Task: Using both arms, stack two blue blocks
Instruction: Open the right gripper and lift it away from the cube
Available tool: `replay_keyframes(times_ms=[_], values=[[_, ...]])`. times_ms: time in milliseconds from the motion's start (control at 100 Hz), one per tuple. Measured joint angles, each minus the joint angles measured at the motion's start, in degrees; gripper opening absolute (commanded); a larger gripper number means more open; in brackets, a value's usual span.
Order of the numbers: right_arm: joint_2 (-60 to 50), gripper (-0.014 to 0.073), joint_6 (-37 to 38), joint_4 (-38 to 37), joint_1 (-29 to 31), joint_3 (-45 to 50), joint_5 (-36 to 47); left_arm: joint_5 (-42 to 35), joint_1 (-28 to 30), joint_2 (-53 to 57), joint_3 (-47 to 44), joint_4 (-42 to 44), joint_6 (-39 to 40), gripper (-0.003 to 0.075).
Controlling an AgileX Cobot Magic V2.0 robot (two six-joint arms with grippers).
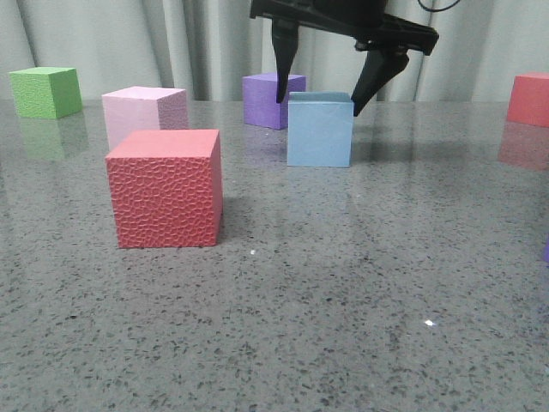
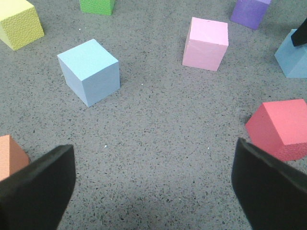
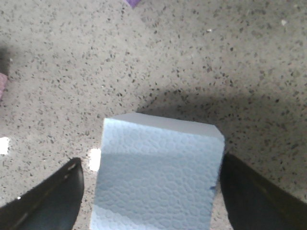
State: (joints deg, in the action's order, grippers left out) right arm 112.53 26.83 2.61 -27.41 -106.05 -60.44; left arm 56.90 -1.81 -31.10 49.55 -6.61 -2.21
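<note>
One blue block (image 1: pixel 319 133) stands mid-table behind the red textured cube (image 1: pixel 165 189). My right gripper (image 1: pixel 317 105) is open just above it, a finger on each side of its top. In the right wrist view the block (image 3: pixel 158 175) sits between the fingers of the gripper (image 3: pixel 152 201), with a gap on one side and the other finger close to it. The second blue block (image 2: pixel 89 71) stands alone in the left wrist view, well ahead of my open, empty left gripper (image 2: pixel 153 187). The first block (image 2: pixel 291 60) shows at that view's edge.
A pink cube (image 1: pixel 144 112), purple cube (image 1: pixel 273 99), green cube (image 1: pixel 45 92) and another red cube (image 1: pixel 529 99) stand on the grey speckled table. The left wrist view also shows a yellow cube (image 2: pixel 18 24) and an orange cube (image 2: pixel 9 158).
</note>
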Motion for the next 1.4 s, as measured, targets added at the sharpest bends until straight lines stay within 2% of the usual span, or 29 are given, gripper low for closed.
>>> replay_keyframes(times_ms=[210,630,1000,1270,1400], values=[[-1.38,0.0580,-0.65,-3.06,0.00,-2.11,-2.03,0.00,0.00,0.00,0.00,0.00,0.00,0.0620],[-12.41,0.0580,-6.44,-8.39,1.47,-0.63,-2.32,0.00,0.00,0.00,0.00,0.00,0.00,0.0620],[-26.53,0.0580,-7.30,-11.10,6.66,19.74,3.48,0.00,0.00,0.00,0.00,0.00,0.00,0.0620],[-40.18,0.0580,-7.62,-12.97,13.15,32.17,4.43,0.00,0.00,0.00,0.00,0.00,0.00,0.0620],[-46.40,0.0580,-7.85,-13.83,14.01,37.88,4.71,0.00,0.00,0.00,0.00,0.00,0.00,0.0620]])
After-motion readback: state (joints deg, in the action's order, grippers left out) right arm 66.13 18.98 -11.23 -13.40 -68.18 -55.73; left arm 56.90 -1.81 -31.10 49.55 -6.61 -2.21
